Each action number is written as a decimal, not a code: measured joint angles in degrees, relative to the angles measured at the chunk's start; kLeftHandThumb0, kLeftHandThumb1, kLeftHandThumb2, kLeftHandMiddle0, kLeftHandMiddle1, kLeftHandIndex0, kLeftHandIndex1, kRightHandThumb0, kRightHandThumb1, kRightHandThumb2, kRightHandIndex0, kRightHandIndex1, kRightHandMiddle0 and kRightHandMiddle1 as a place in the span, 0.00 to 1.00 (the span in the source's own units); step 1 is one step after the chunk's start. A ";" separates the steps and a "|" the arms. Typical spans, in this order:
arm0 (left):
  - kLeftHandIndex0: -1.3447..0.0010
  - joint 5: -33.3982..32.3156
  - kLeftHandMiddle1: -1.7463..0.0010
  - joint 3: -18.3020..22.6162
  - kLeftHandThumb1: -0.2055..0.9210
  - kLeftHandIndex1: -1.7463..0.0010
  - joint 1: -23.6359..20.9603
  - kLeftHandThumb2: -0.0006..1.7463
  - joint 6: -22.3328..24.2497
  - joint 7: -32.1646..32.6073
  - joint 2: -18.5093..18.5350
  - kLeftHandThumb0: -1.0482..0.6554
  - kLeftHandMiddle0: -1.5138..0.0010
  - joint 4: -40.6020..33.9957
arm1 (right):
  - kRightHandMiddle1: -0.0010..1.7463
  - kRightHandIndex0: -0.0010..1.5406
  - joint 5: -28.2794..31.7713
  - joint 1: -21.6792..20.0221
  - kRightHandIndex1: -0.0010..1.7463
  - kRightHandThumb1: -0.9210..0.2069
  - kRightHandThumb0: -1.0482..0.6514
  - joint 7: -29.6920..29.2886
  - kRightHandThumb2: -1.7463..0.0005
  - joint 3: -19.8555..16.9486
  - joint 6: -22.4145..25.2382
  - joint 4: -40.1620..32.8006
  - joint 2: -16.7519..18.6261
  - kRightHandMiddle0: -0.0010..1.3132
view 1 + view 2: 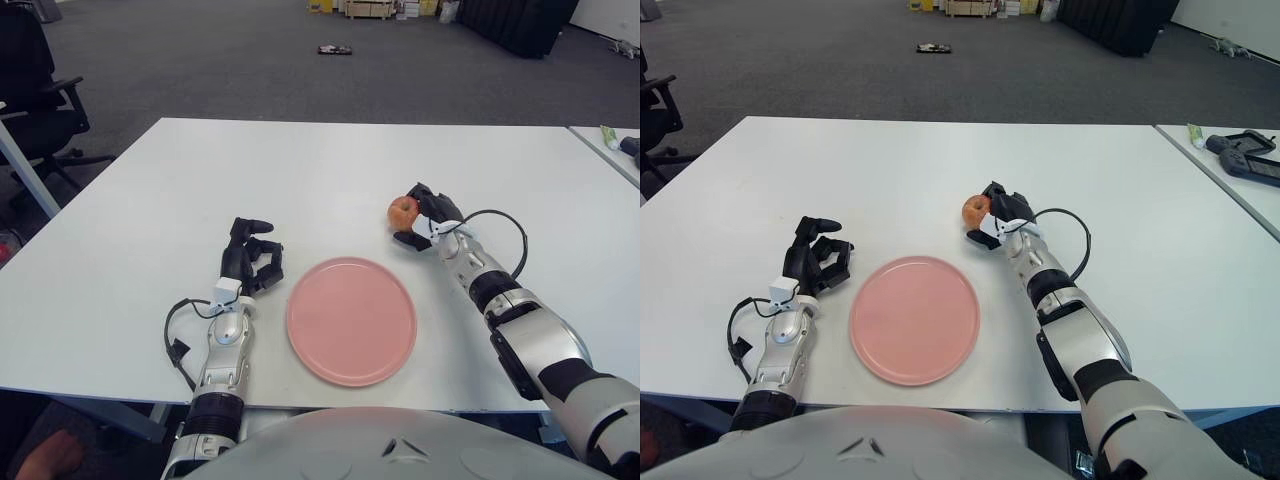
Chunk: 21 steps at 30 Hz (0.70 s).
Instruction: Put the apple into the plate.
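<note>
Apple (403,210) sits on the white table (330,170), just beyond the pink plate (352,320) & off its far-right rim, not in it yet. Right hand (428,222) is at the apple, fingers wrapped round its right side; looks like a grip, no lift visible. Left hand (251,262) shows just left of plate, fingers curled, holding 0. Task early, approx: grasp about made; lift, carry over plate, release all left.

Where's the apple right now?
The apple is on the white table, beyond the pink plate's right edge, at the right robot hand.
</note>
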 measured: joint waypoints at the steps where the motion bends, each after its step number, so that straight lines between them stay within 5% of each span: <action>1: 0.76 0.01 0.19 0.00 0.67 0.00 0.00 0.54 0.00 0.00 0.02 0.61 0.62 0.00 | 1.00 0.50 0.00 0.25 0.98 0.71 0.61 -1.54 0.11 -0.05 -0.60 0.28 0.06 0.40; 21: 0.76 0.06 0.19 0.01 0.66 0.00 0.01 0.55 -0.02 -0.01 0.15 0.61 0.62 0.01 | 1.00 0.52 4.90 2.70 0.98 0.74 0.61 -8.21 0.10 -5.96 -5.62 0.86 2.07 0.41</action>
